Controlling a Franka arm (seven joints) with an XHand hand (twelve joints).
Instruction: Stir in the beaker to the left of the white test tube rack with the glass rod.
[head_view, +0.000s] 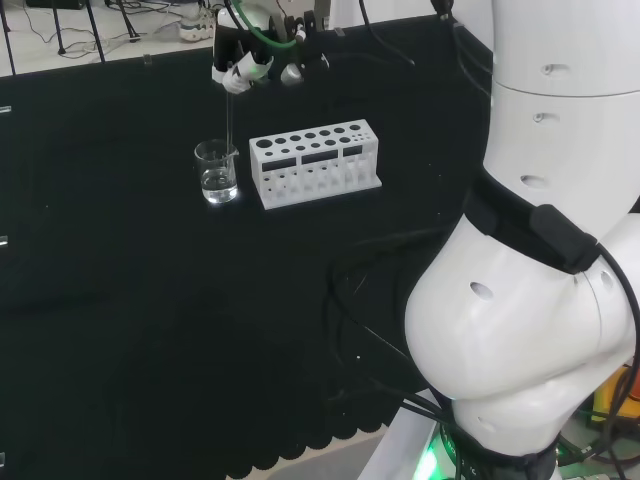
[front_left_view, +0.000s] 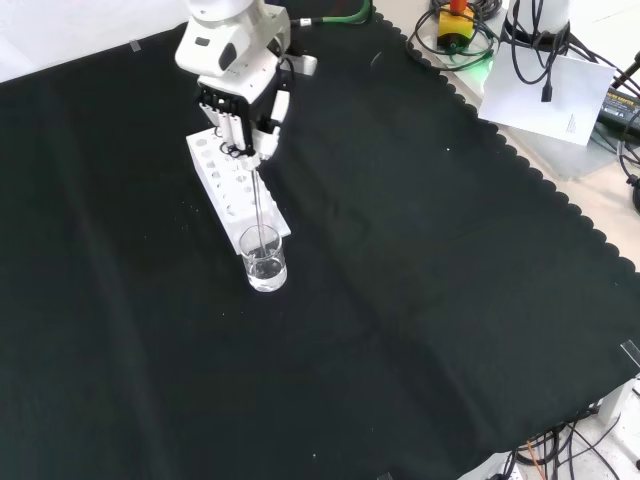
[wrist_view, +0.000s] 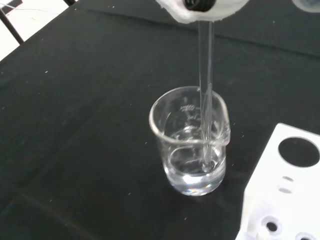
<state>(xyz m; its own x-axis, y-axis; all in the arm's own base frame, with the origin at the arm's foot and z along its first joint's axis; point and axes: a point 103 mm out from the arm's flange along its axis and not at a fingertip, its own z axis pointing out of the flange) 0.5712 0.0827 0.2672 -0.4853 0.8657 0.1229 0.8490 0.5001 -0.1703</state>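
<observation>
Glass is what matters here, starting at the left of the head view: the beaker (head_view: 217, 172) stands on the black desk (head_view: 120, 300) just beside the left end of the white test tube rack (head_view: 315, 162), not visibly touching it, with a shallow layer of clear liquid in its bottom. Straight above it hangs the robot hand (head_view: 240, 72), its fingers curled round the top of the glass rod (head_view: 229, 120), so the beaker lies directly below the hand and the rod's long axis runs close to upright from the grip down into the vessel. In the wrist view the rod (wrist_view: 205, 100) passes inside the rim near the wall on the rack's side, and its tip appears to sit in the liquid close to the beaker (wrist_view: 191, 142) floor. Moving right in the head view, the rack's empty holes follow, and then the arm's own white links. By my judgement the stirring turns on keeping the rod near vertical and circling it inside the rim, since a swing toward the rack side would knock the wall.
</observation>
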